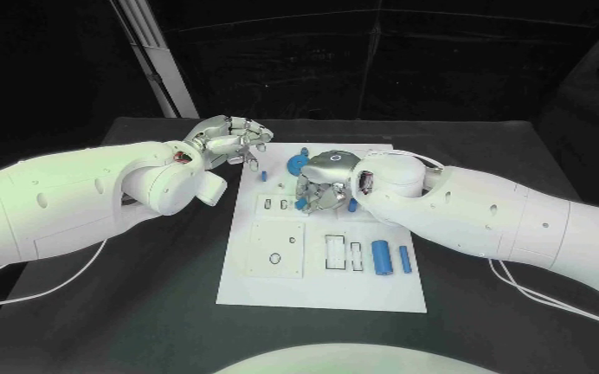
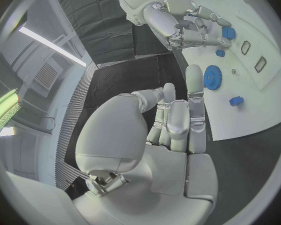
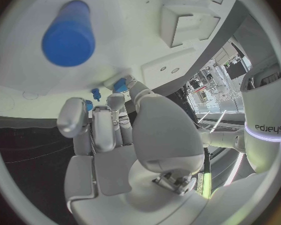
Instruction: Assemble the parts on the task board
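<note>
R hand (image 1: pixel 327 185) is hovering over task board (image 1: pixel 312 292) centre, fingers pinching small blue part (image 3: pixel 120 84) for insertion. L hand (image 1: pixel 228 142) is idling at board's far-left corner, fingers curled, holding nothing; keeping clear.

Robot lab or test cell: matte black counter (image 1: pixel 150 305) enclosed by black fabric curtains (image 1: pixel 375 54) on a pale metal frame post (image 1: pixel 147 41), a flat white plastic task board (image 1: pixel 327 283) with cut-out slots, and ceiling strip lights (image 2: pixel 50 45) with a vent grille overhead.
</note>
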You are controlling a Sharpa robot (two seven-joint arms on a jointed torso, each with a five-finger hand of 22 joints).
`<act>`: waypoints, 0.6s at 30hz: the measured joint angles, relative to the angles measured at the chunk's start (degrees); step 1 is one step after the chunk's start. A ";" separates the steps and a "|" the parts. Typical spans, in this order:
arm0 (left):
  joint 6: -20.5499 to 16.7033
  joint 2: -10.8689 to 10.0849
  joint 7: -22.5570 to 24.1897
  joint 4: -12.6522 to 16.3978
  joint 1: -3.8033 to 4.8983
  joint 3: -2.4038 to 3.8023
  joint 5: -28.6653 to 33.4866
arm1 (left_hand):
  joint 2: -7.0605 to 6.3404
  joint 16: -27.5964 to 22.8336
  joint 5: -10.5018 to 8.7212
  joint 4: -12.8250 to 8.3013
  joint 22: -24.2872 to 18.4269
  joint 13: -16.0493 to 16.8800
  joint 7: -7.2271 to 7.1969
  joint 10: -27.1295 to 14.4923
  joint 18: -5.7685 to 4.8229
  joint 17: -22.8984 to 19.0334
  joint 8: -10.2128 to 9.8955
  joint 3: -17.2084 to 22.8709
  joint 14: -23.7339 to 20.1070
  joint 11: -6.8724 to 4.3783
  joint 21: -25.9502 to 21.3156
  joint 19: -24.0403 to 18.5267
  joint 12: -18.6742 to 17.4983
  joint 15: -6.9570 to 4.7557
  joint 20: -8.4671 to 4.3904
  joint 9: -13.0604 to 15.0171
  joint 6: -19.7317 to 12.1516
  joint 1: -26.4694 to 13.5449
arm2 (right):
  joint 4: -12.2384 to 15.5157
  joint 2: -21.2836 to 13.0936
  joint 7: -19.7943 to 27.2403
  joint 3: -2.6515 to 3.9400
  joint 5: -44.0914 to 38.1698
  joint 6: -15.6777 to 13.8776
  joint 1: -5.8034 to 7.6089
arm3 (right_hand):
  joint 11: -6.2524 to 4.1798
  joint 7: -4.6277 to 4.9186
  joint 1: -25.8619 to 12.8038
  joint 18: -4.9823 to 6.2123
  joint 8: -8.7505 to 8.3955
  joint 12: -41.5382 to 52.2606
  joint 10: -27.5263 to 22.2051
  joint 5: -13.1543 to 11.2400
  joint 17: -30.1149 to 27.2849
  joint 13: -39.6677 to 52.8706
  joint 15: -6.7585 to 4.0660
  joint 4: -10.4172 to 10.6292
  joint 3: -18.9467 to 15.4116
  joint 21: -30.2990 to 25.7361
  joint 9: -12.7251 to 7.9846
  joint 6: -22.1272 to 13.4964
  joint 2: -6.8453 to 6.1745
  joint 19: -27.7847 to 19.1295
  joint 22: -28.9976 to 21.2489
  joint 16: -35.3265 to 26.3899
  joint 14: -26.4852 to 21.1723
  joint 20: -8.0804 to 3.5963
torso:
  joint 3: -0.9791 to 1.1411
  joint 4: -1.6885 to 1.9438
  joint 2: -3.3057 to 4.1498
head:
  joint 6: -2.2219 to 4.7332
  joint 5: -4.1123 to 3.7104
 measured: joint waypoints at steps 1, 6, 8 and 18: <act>0.01 0.00 -0.01 0.00 -0.01 0.00 0.00 | 0.00 0.00 0.00 -0.01 0.00 0.00 0.00 0.00 0.00 0.00 0.15 0.01 0.00 0.00 0.00 0.00 0.00 0.00 0.00 0.00 0.00 0.00 | 0.03 -0.03 -0.10 -0.03 -0.11 -0.30 -0.04 | -0.18 -0.11 -0.14 -0.01 0.23 0.29 0.22 -0.31 0.00 0.28 -0.03 -0.03 0.35 0.24 0.04 0.36 0.34 0.09 0.26 0.00 0.02 -0.08 | 0.00 -0.01 -0.01 | 0.00 -0.01; 0.06 0.02 -0.06 0.00 -0.03 -0.01 0.00 | 0.00 0.00 0.00 -0.17 0.00 -0.05 0.00 0.00 0.00 -0.01 0.25 0.17 0.00 0.00 0.00 0.00 0.00 0.00 0.00 0.00 0.00 0.00 | 0.16 -0.14 -0.44 -0.16 -0.62 -2.44 -0.36 | -0.57 -0.73 0.05 -0.58 0.97 1.48 1.67 -0.58 0.44 1.67 -0.44 -0.24 1.53 0.85 0.02 1.69 0.76 0.85 1.28 0.03 0.02 -0.44 | -0.01 -0.01 -0.01 | -0.01 -0.08; 0.07 0.02 -0.07 0.00 -0.04 -0.01 0.00 | 0.00 0.00 0.00 -0.16 0.00 -0.05 0.00 0.00 0.00 -0.01 0.25 0.17 0.00 0.00 0.00 0.00 0.00 0.00 0.00 0.00 0.00 0.00 | 0.21 -0.13 -0.47 -0.20 -0.79 -3.27 -0.43 | -0.71 -0.95 0.20 -0.92 1.23 1.93 2.23 -0.56 0.58 2.32 -0.43 -0.11 1.71 0.88 0.01 1.92 0.91 0.93 1.61 0.28 0.02 -0.51 | -0.01 0.00 -0.01 | 0.03 -0.09; 0.17 -0.05 -0.19 0.30 -0.12 -0.05 0.00 | 0.09 0.00 0.00 -0.25 0.00 -0.06 0.00 0.00 0.00 -0.01 0.24 0.25 0.00 0.00 0.00 0.00 0.06 0.00 0.00 -0.01 0.00 -0.09 | 1.15 -0.68 -0.30 -0.37 -1.27 -7.47 -0.83 | -1.19 -0.75 0.09 -0.92 1.77 2.80 3.47 2.59 0.83 3.93 -0.85 0.25 2.91 1.51 0.01 2.28 1.32 1.84 2.81 0.37 0.03 -1.01 | -0.03 0.05 -0.01 | 0.29 -0.07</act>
